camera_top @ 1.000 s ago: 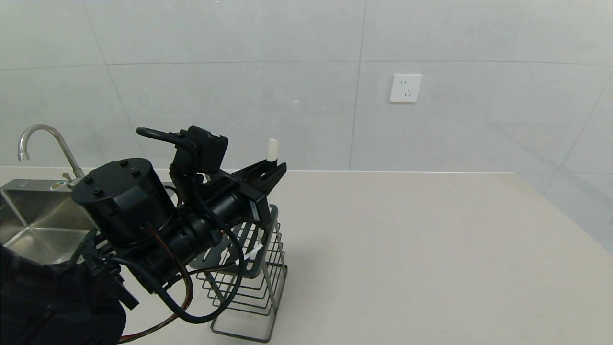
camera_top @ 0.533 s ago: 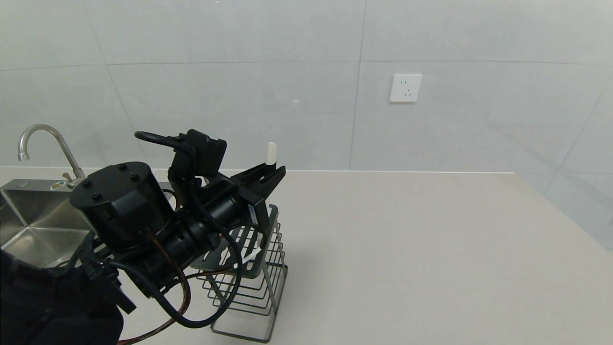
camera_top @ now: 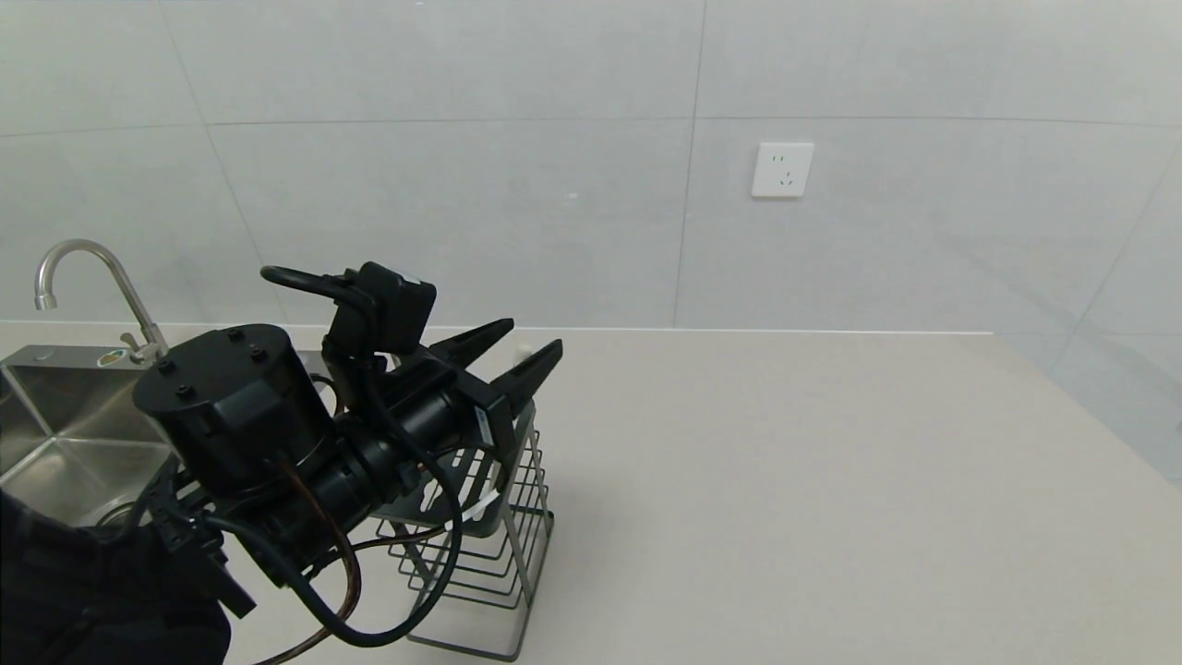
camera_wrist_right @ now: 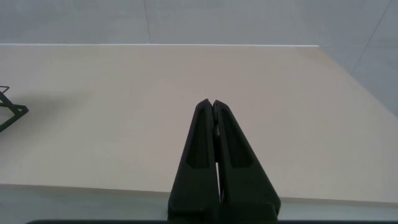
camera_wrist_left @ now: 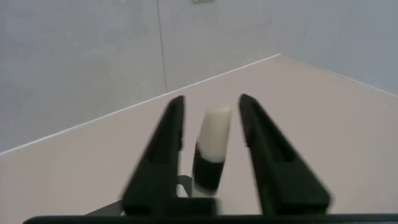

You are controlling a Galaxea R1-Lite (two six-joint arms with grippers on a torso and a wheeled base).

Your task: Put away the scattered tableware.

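Though blurred, utensil [camera_wrist_left: 213,134] seemingly loose between spread jaws of left tool [camera_wrist_left: 211,101].

Left arm sits at 8 o'clock in head view, left gripper [camera_top: 534,334] aimed toward 2 o'clock, jaws spread apart. Right gripper [camera_wrist_right: 212,106] roughly level, fingers pressed together.

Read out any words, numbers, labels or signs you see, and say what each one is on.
Nothing here is legible.
White label behind the left claw: too small to read.
Sticker on the sink rim: too small to read.
Wall socket: only slots, no print.
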